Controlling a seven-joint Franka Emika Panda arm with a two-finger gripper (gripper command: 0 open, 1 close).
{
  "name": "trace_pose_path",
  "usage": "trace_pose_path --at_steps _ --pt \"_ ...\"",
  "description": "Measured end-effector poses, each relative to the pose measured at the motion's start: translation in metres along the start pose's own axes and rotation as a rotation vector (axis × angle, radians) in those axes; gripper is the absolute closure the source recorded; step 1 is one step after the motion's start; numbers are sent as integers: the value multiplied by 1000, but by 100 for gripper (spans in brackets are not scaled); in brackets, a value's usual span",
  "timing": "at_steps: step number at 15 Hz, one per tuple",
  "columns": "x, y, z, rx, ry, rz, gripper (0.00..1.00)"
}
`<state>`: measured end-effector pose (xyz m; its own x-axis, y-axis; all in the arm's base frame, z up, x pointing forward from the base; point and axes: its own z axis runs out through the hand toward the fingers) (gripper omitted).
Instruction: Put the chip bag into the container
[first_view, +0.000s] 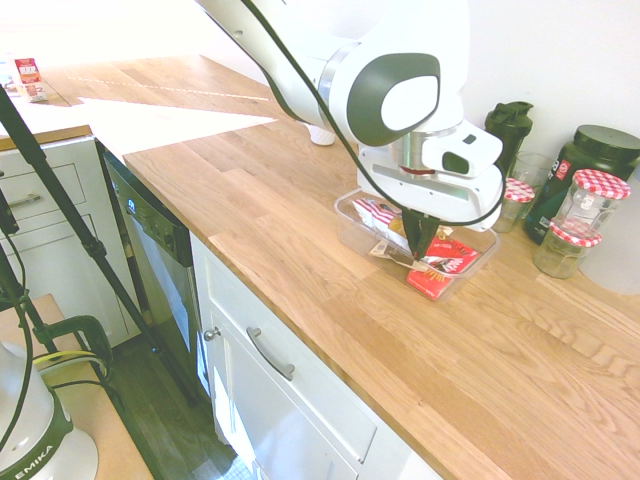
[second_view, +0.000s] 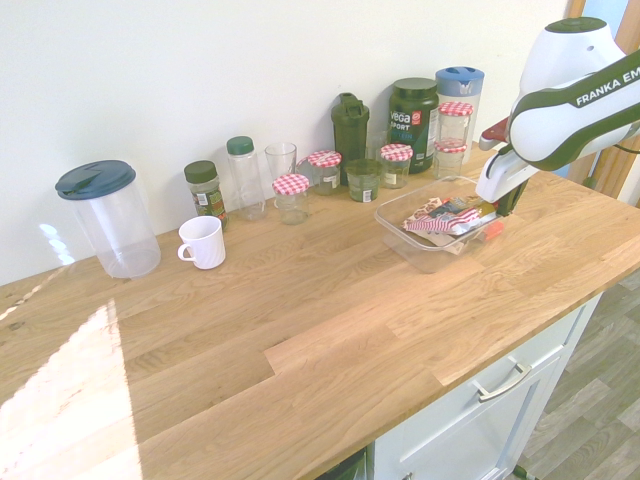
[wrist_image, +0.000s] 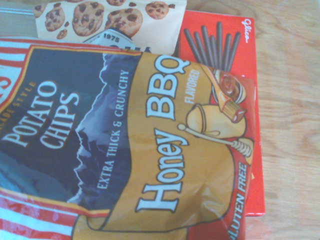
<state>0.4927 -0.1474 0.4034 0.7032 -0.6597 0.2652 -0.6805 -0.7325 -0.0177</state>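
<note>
Chip bag (wrist_image: 125, 145) lies inside the container (first_view: 352, 225), right of centre in the first exterior view, on top of a red packet (first_view: 440, 270). Gripper (first_view: 422, 250) points down into it; can't tell whether fingers are spread or pinching.

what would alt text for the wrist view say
A potato chip bag labelled Honey BBQ fills most of the close-up, lying over a red box picturing chocolate sticks and a cookie packet. Wooden counter shows along one side.
</note>
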Motion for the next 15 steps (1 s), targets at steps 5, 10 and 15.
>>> trace_pose_path --at_steps 5,10,15 --pt "0 -3 -2 -1 0 3 0" --pt "1 -10 -33 16 28 6 0" --pt "-11 -16 -81 39 51 5 0"
